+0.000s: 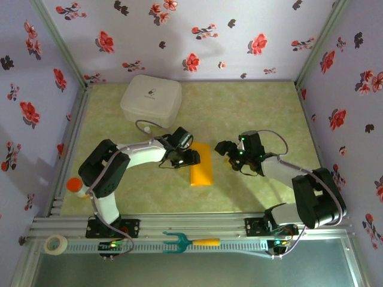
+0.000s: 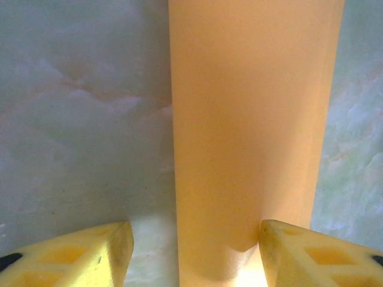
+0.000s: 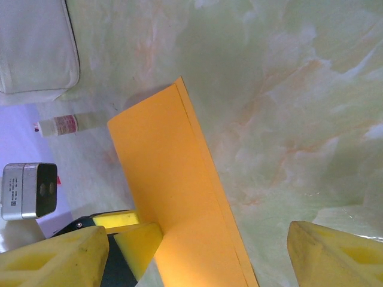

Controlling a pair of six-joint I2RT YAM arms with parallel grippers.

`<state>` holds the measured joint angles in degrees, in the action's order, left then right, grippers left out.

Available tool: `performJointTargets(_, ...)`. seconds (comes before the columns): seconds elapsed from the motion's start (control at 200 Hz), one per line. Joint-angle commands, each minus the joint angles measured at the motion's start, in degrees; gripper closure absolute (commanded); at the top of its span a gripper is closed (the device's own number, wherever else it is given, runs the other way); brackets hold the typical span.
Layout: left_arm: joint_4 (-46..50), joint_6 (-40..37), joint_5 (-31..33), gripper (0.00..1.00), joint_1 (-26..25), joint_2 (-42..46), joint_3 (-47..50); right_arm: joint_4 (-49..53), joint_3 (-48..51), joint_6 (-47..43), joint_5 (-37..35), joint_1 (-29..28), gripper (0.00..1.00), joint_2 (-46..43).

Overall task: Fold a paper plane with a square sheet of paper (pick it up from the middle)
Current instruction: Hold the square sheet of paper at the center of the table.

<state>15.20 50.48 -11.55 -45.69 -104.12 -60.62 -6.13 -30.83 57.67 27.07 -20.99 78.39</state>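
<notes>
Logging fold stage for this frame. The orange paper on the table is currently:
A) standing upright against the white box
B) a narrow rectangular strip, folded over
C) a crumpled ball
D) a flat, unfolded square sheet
B: the orange paper lies flat as a narrow rectangle in the top view, and the right wrist view shows stacked layers along its long edge.

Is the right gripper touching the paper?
Apart. Right wrist view: the paper lies between the open fingers of the right gripper; bare table separates it from one, and a finger of the left gripper sits between it and the other.
</notes>
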Motion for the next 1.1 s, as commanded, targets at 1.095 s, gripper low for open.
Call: performJointTargets(1.095, 12.84, -1.21, 5.4, 0.35, -2.56, -11.46, -9.69, -0.55, 0.69, 0.25, 0.25, -0.66, 0.19, 0.52)
